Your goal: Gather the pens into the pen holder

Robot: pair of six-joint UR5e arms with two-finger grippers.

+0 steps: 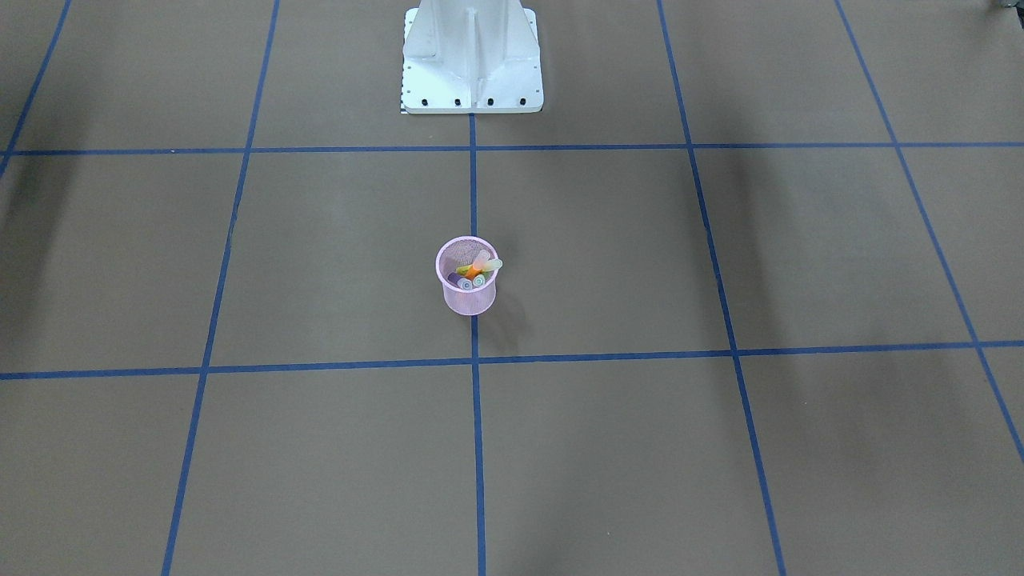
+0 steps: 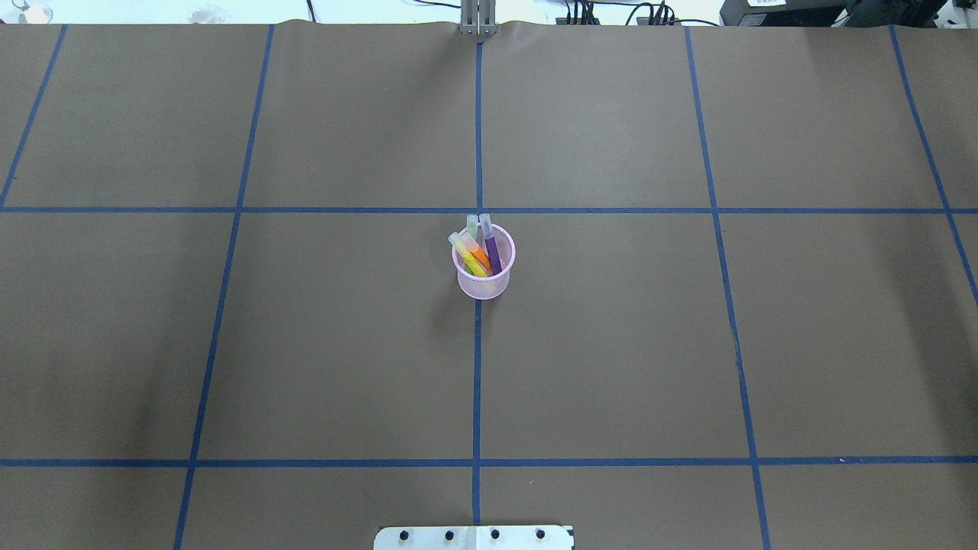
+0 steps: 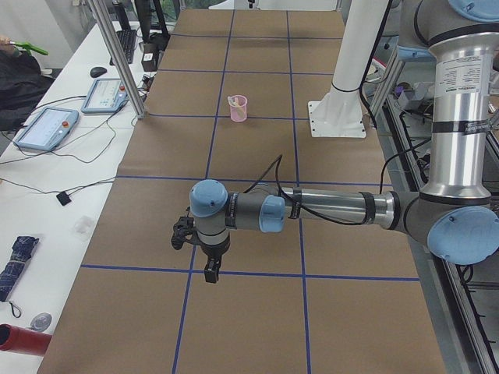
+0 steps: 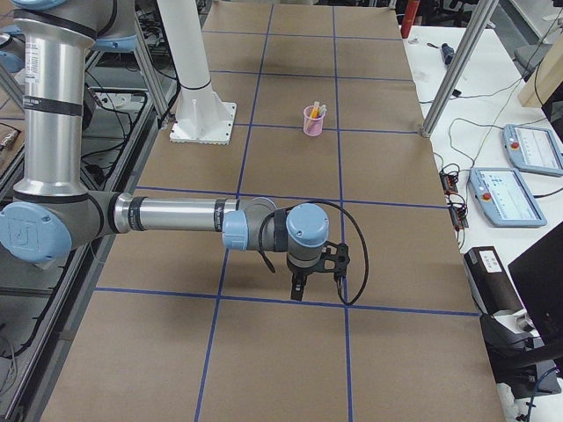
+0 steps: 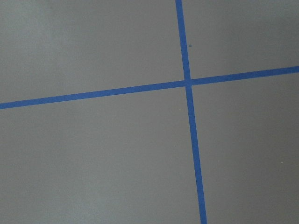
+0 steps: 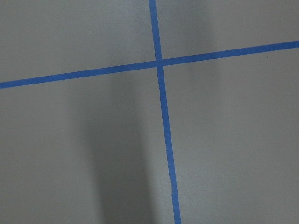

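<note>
The pink mesh holder [image 2: 483, 286] stands upright at the middle of the tabletop [image 2: 611, 344]. It sits on the blue tape [image 2: 477, 382] line that runs out from the robot's base [image 1: 472, 72], just short of a crossing. All four pens are inside it, leaning toward its far-left rim with pale caps up: purple pen [image 2: 493, 252], orange pen, yellow pen, green pen [image 2: 471, 261]. Both arms are held up over the tabletop's ends, well apart from the holder. The left fingers [image 3: 210, 271] and right fingers [image 4: 297, 288] point down and show only in side views, so I cannot tell whether they are wide or narrow.
</note>
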